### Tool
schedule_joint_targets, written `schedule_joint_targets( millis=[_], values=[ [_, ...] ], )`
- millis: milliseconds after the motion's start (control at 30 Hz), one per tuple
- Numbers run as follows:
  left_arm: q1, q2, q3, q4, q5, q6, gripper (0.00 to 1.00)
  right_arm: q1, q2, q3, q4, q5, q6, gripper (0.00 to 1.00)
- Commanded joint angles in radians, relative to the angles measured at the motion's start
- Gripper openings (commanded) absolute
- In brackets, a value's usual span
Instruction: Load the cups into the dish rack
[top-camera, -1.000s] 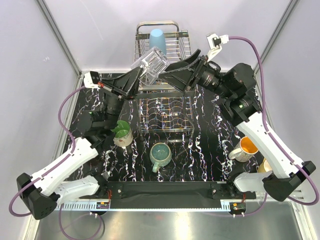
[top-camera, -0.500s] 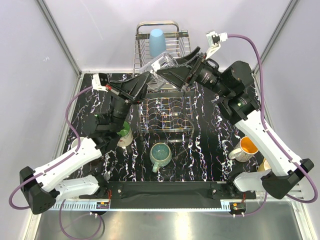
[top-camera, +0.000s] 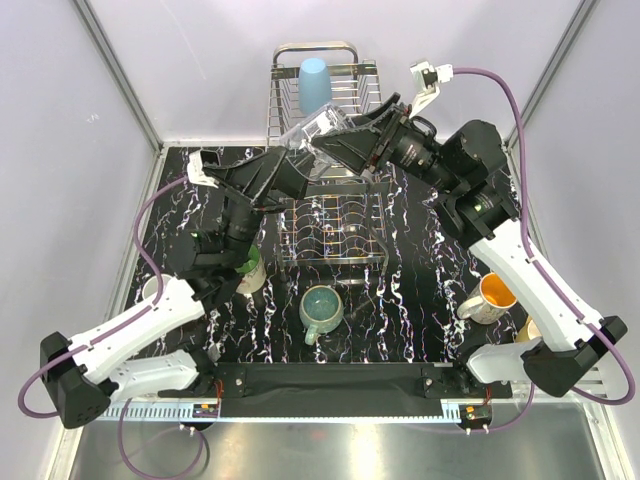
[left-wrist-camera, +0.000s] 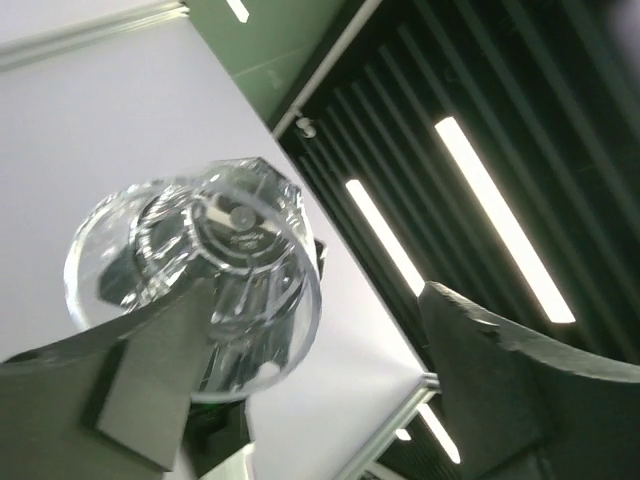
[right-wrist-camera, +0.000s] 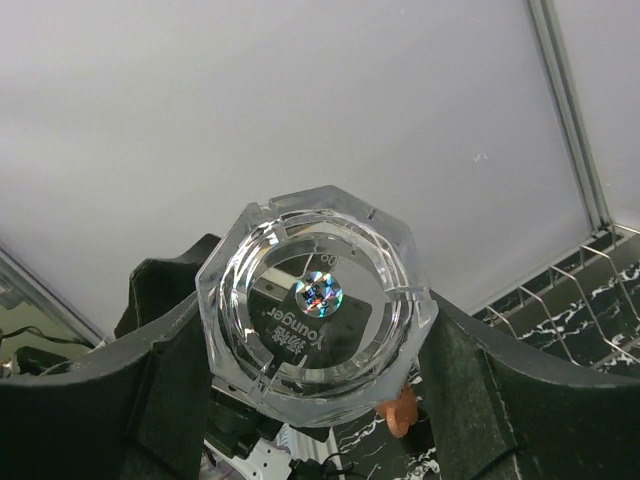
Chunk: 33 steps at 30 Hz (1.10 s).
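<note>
The clear glass (top-camera: 312, 135) hangs over the near edge of the dish rack's (top-camera: 283, 98) upper basket. My right gripper (top-camera: 338, 146) is shut on it, and in the right wrist view its thick base (right-wrist-camera: 315, 300) is clamped between both pads. My left gripper (top-camera: 285, 168) is open just below and left of the glass. In the left wrist view the glass (left-wrist-camera: 190, 290) lies against the left finger (left-wrist-camera: 150, 370), well clear of the right one. A light blue tumbler (top-camera: 314, 80) stands upside down in the basket.
On the black marbled table stand a teal mug (top-camera: 322, 308) in front of the rack's lower plate tier (top-camera: 330, 225), a cream cup with a green inside (top-camera: 245, 268) under my left arm, and a yellow-orange mug (top-camera: 489, 298) at the right.
The left gripper has opened and let go of the clear glass. The right gripper has closed on it. The glass has shifted slightly back toward the upper basket.
</note>
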Motion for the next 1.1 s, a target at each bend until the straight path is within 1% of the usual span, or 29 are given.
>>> schedule_joint_targets(
  millis=[0, 33, 67, 133, 167, 233, 267, 300, 333, 367, 400, 433, 467, 533, 567, 633, 667, 833, 967, 1067],
  values=[
    [0.003, -0.072, -0.044, -0.013, -0.015, 0.053, 0.95, 0.007, -0.005, 0.064, -0.028, 0.066, -0.058, 0.0],
    [0.006, -0.092, -0.074, -0.026, -0.025, 0.065, 0.98, 0.009, -0.001, 0.077, -0.048, 0.08, -0.067, 0.0],
    [0.01, -0.11, -0.087, -0.074, -0.03, 0.076, 0.99, 0.009, 0.004, 0.087, -0.101, 0.112, -0.094, 0.0],
    [0.015, -0.181, -0.108, -0.154, -0.048, 0.123, 0.99, 0.009, 0.021, 0.12, -0.147, 0.135, -0.13, 0.0],
    [0.015, -0.204, -0.108, -0.268, -0.056, 0.149, 0.99, 0.007, 0.029, 0.136, -0.204, 0.163, -0.169, 0.0],
    [0.015, -0.273, -0.081, -0.41, -0.088, 0.234, 0.99, 0.007, 0.067, 0.191, -0.258, 0.189, -0.205, 0.0],
    [0.015, -0.296, -0.064, -0.55, -0.102, 0.267, 0.99, 0.009, 0.084, 0.214, -0.287, 0.203, -0.248, 0.0],
    [0.015, -0.311, -0.049, -0.616, -0.116, 0.333, 0.99, 0.009, 0.101, 0.238, -0.339, 0.229, -0.268, 0.0],
    [0.013, -0.34, -0.012, -0.675, -0.143, 0.359, 0.99, 0.007, 0.139, 0.286, -0.364, 0.241, -0.291, 0.0],
    [0.015, -0.351, 0.006, -0.784, -0.157, 0.385, 0.99, 0.007, 0.16, 0.314, -0.39, 0.258, -0.352, 0.0],
    [0.015, -0.362, 0.025, -0.826, -0.167, 0.445, 0.99, 0.009, 0.183, 0.343, -0.448, 0.299, -0.38, 0.0],
    [0.015, -0.379, 0.057, -0.889, -0.176, 0.479, 0.99, 0.009, 0.24, 0.419, -0.485, 0.332, -0.406, 0.0],
    [0.015, -0.387, 0.074, -0.912, -0.182, 0.511, 0.99, 0.009, 0.272, 0.462, -0.561, 0.388, -0.462, 0.0],
    [0.015, -0.403, 0.115, -1.011, -0.209, 0.58, 0.98, 0.009, 0.359, 0.572, -0.62, 0.438, -0.51, 0.0],
    [0.015, -0.411, 0.123, -1.039, -0.217, 0.602, 0.98, 0.007, 0.381, 0.596, -0.643, 0.474, -0.548, 0.0],
    [0.015, -0.422, 0.14, -1.095, -0.242, 0.649, 0.98, 0.009, 0.437, 0.652, -0.655, 0.499, -0.585, 0.0],
    [0.015, -0.434, 0.142, -1.104, -0.245, 0.684, 0.98, 0.009, 0.453, 0.671, -0.663, 0.545, -0.614, 0.0],
    [0.015, -0.451, 0.163, -1.208, -0.303, 0.738, 0.99, 0.009, 0.581, 0.792, -0.708, 0.654, -0.71, 0.0],
    [0.015, -0.445, 0.201, -1.288, -0.317, 0.784, 0.99, 0.007, 0.63, 0.803, -0.715, 0.737, -0.742, 0.0],
    [0.013, -0.437, 0.226, -1.328, -0.329, 0.809, 0.99, 0.007, 0.656, 0.811, -0.709, 0.76, -0.762, 0.0]
  ],
)
